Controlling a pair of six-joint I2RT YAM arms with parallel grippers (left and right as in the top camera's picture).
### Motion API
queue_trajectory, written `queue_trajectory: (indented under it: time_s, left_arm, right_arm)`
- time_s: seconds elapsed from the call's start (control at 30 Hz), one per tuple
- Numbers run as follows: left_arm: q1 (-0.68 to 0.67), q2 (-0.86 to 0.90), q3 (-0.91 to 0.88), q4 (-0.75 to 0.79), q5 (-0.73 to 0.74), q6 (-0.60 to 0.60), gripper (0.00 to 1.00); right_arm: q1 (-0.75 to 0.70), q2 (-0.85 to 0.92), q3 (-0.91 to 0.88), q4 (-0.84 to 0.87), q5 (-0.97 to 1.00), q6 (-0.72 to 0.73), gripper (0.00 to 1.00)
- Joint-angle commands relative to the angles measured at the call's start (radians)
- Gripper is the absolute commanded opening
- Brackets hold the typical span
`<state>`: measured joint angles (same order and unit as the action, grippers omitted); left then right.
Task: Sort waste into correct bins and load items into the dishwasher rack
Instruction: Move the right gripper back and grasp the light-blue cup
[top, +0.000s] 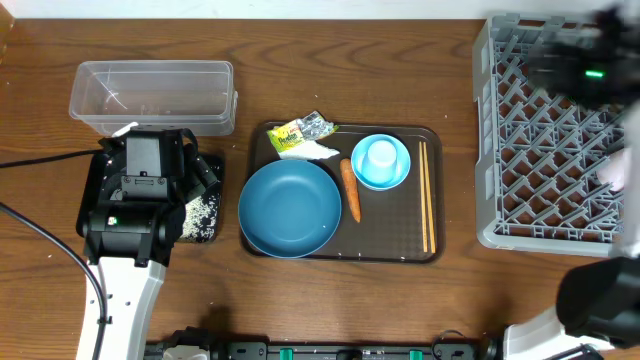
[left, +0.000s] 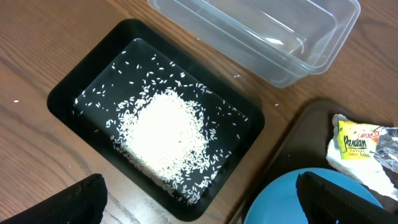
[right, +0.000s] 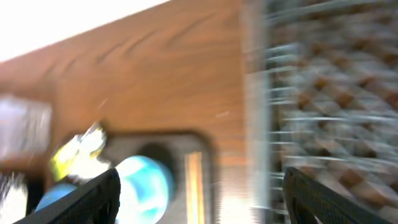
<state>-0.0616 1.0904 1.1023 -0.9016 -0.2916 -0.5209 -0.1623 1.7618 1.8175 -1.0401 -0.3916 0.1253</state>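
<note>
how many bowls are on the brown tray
2. The wide dark-blue bowl fills the left of the brown tray; the small light-blue bowl, holding a white cup, is right of the carrot. None appear hidden.

The brown wooden surface (top: 400, 60) carries four things. A clear tub (top: 150, 66) sits at the back left, with a black tray (left: 93, 65) just in front of it. A brown serving tray (top: 400, 225) lies in the middle, and a grey rack (top: 487, 130) stands at the right.
</note>
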Motion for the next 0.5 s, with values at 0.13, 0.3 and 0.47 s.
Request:
queue_trajectory:
  time_s: [0.13, 0.3, 0.47]
  left_arm:
    - [0.004, 0.0, 0.015, -0.003, -0.013, -0.008, 1.0]
    - [0.004, 0.0, 0.015, -0.003, -0.013, -0.008, 1.0]
    - [0.004, 0.0, 0.015, -0.003, -0.013, -0.008, 1.0]
  right_arm:
    - [0.353, 0.078, -0.066, -0.009, 0.211, 0.051, 0.89]
    - [0.517, 0.163, -0.075, -0.003, 0.434, 0.171, 0.99]
    - [0.591, 0.235, -0.075, -0.005, 0.414, 0.18, 0.99]
